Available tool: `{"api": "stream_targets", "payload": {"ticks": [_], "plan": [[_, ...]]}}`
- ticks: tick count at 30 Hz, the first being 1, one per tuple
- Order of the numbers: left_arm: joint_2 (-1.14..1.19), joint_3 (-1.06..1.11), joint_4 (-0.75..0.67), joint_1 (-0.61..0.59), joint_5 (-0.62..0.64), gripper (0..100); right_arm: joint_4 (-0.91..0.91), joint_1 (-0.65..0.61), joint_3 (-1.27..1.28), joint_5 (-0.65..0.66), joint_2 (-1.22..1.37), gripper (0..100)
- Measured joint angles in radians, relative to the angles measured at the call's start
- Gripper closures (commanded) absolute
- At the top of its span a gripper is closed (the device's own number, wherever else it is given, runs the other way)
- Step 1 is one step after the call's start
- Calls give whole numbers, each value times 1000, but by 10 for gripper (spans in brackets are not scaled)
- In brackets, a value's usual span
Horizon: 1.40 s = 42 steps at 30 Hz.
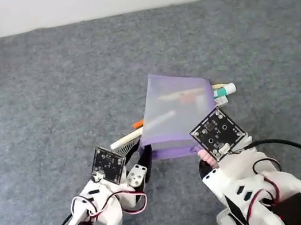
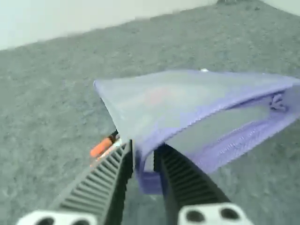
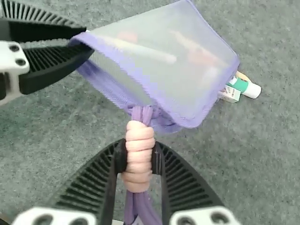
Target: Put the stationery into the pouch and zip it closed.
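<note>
a: two claws on one pouch? tell me how you hold it.

b: yes. my left gripper point(image 2: 143, 152) is pinched together on the near corner of the purple pouch point(image 1: 176, 108), at one end of the zip. my right gripper point(image 3: 138, 146) is closed tight on the pink pull tag point(image 3: 138, 164) at the other end. the pouch hangs between them, with its near edge raised above the grey carpet point(image 1: 45, 78).

a: and which way does the zip run?

b: its long axis goes straight from one claw to the other, across in front of me. in the left wrist view the two lips are apart, so i judge the mouth is open.

a: is the stationery inside?

b: some shapes show through the fabric. but an orange pen point(image 1: 138, 124) and a pale stick point(image 1: 122, 141) poke out at the left edge, just beside my left claw. a green-capped tube point(image 1: 224, 91) lies at the far right corner, nearer to my right arm. these seem to be outside.

a: so what matters next?

b: i think the slide must travel along that line between the claws, while the left one holds against it. with loose things left out, closing would be too early.
</note>
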Motion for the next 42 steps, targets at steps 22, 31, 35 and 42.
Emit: {"api": "stream_targets", "payload": {"ticks": [22, 31, 35, 42], "plan": [[97, -181, 198, 0, -23, 927, 0, 0, 0, 0, 0, 991], [554, -370, 157, 0, 43, 924, 0, 0, 0, 0, 0, 991], [730, -410, 49, 0, 60, 927, 0, 0, 0, 0, 0, 991], [939, -516, -14, 0, 68, 989, 0, 0, 0, 0, 0, 991]]}}
